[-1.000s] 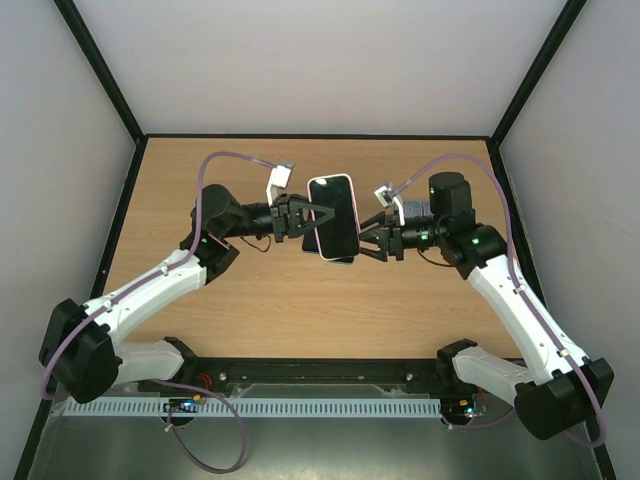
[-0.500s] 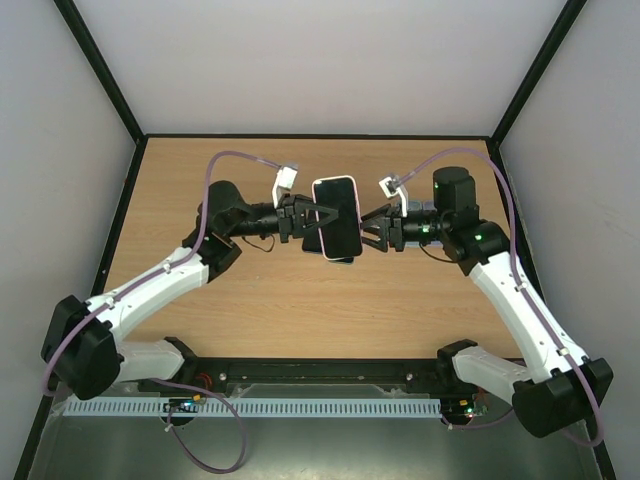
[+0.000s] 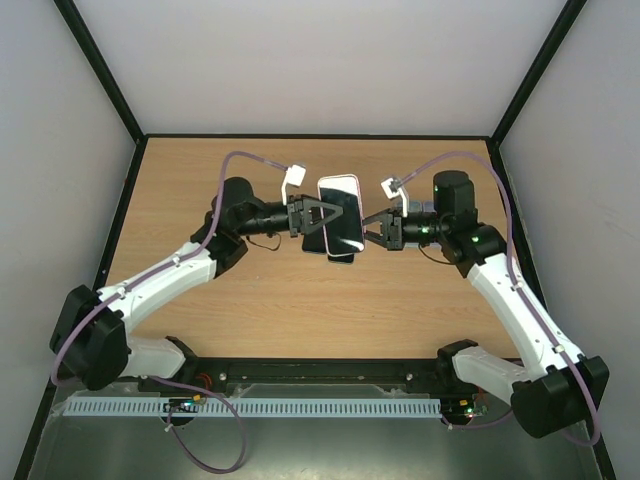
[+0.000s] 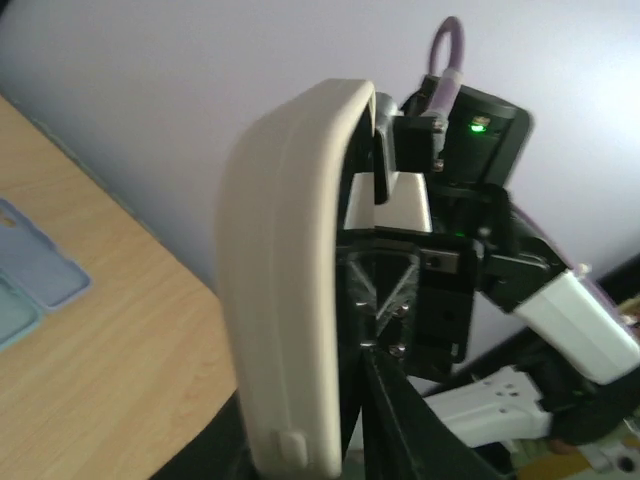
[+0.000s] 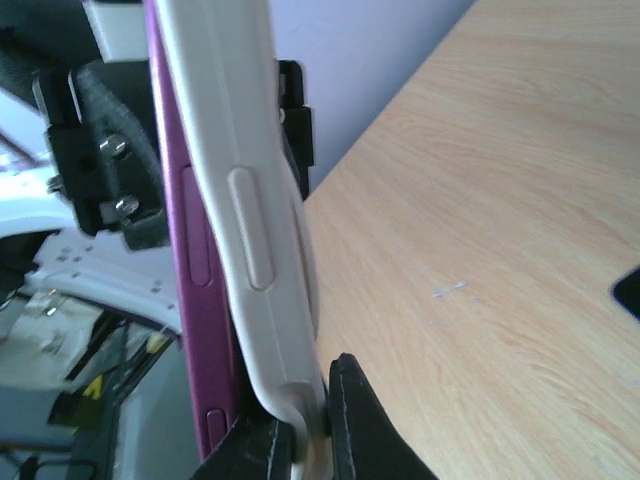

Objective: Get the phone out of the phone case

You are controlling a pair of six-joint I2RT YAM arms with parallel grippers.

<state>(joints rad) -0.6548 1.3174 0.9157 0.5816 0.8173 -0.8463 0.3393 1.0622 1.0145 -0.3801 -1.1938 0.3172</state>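
Note:
A phone [image 3: 340, 215] in its case hangs in mid-air over the table's middle, between my two grippers. In the right wrist view the cream case [image 5: 250, 230] bends away from the magenta phone [image 5: 190, 270] at its lower corner. My right gripper [image 5: 312, 400] is shut on that corner lip of the case. It reaches in from the right [image 3: 372, 232]. My left gripper [image 3: 322, 215] comes from the left, and its jaws straddle the cased phone's edge [image 4: 290, 300]. Whether they press on it does not show.
Two pale blue-grey cases [image 4: 35, 270] lie flat on the wooden table to the right. A dark flat object [image 3: 342, 257] lies on the table just under the held phone. Black-framed white walls close in the table's sides and back.
The right gripper has closed on the case's corner. The left arm has pushed right, shifting the phone slightly right. The left jaws have loosened a little.

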